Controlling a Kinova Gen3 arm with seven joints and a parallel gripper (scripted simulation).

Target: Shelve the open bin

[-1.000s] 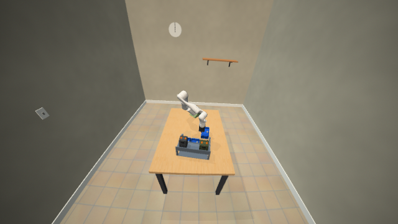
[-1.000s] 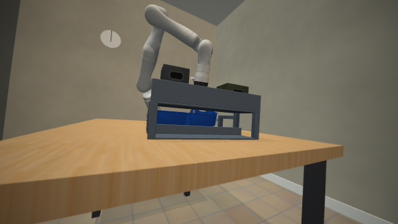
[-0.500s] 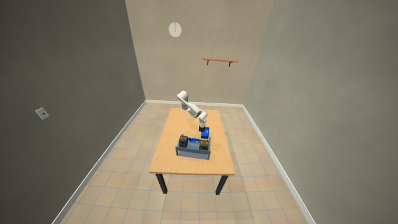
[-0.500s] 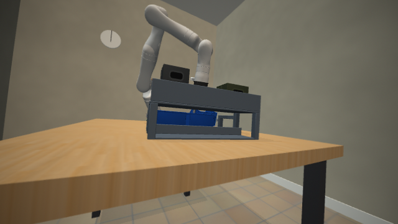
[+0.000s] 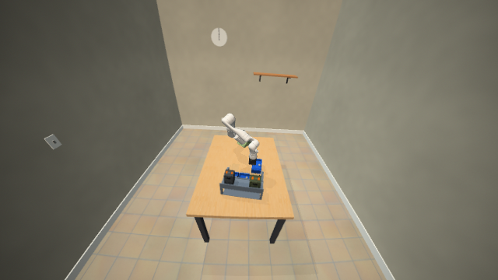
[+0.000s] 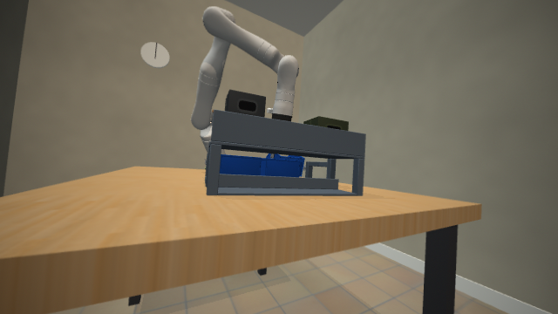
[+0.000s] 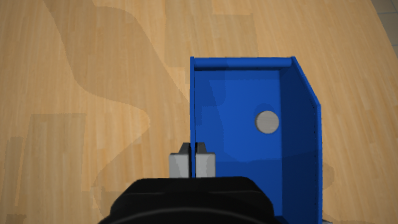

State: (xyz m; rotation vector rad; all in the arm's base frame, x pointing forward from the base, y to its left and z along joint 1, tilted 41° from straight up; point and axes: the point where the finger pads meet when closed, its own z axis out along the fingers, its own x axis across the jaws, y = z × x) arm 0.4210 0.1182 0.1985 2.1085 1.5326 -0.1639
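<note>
The blue open bin (image 7: 255,130) is seen from above in the wrist view, with a grey round part (image 7: 267,122) lying inside it. My gripper (image 7: 193,154) is shut on the bin's thin left side wall. In the top view the bin (image 5: 256,166) is just behind the grey shelf unit (image 5: 242,186), under my gripper (image 5: 253,160). In the exterior view the shelf unit (image 6: 283,157) hides my fingers, and blue (image 6: 261,166) shows through under its low top board.
A black bin (image 5: 229,176) and an olive bin (image 5: 255,180) stand at the two ends of the shelf unit, and another blue bin (image 5: 243,175) is between them. The table's right edge is close to the shelf.
</note>
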